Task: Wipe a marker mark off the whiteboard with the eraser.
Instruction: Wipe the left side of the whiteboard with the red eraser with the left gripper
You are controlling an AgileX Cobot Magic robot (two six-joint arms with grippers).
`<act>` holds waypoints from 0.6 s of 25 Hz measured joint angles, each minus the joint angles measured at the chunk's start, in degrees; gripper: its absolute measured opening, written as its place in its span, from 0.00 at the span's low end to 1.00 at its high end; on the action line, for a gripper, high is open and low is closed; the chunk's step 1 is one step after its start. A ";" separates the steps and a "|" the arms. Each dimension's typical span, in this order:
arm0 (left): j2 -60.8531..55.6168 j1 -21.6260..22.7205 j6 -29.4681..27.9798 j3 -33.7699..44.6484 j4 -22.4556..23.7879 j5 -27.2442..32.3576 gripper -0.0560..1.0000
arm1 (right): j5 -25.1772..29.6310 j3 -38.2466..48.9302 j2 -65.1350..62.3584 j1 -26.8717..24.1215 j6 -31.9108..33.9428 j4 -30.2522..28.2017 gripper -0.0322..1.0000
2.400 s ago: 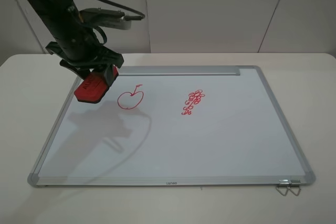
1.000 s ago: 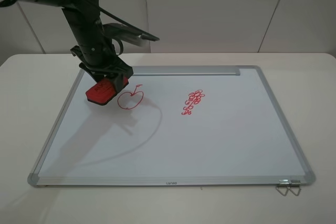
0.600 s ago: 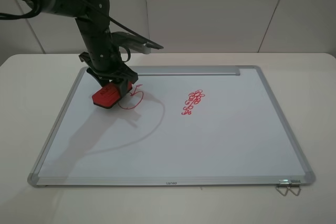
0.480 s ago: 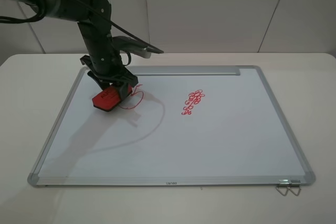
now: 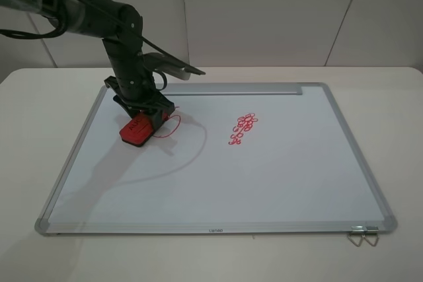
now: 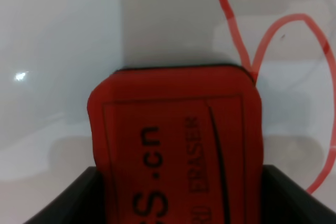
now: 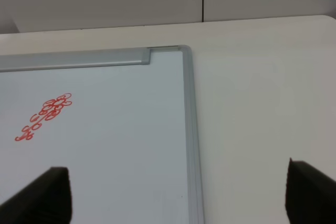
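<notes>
Your left gripper (image 5: 148, 113) clamps eraser (image 5: 137, 130), felt seemingly touching whiteboard (image 5: 264, 170); press evenly, sweep across whole marker mark (image 5: 176, 125), stop before loop cluster (image 5: 243, 128)

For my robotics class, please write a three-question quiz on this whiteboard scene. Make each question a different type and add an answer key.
1. True or false: the eraser sits on the cluster of red loops.
2. In the exterior high view, which part of the marker mark shows beside the eraser? A) its right side B) its left side C) none of it
3. Fill in: the left gripper is shut on the eraser, while the right gripper is ____.

Key: 1 false; 2 A; 3 open.
</notes>
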 joint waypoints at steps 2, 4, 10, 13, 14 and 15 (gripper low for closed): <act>0.15 0.00 0.09 -0.18 0.04 0.07 0.59 | 0.00 0.00 0.00 0.00 0.00 0.00 0.73; 0.15 0.00 0.13 -0.25 0.04 0.00 0.59 | 0.00 0.00 0.00 0.00 0.00 0.00 0.73; 0.23 0.00 0.13 -0.25 0.04 -1.64 0.59 | 0.00 0.00 0.00 0.00 0.00 0.00 0.73; 0.46 0.00 0.13 -0.25 -0.06 -1.64 0.59 | 0.00 0.00 0.00 0.00 0.00 0.00 0.73; 0.64 0.00 0.13 -0.32 -0.07 -1.64 0.59 | 0.00 0.00 0.00 0.00 0.00 0.00 0.73; 0.86 0.00 0.13 -0.45 -0.12 -1.57 0.59 | 0.00 0.00 0.00 0.00 0.00 0.00 0.73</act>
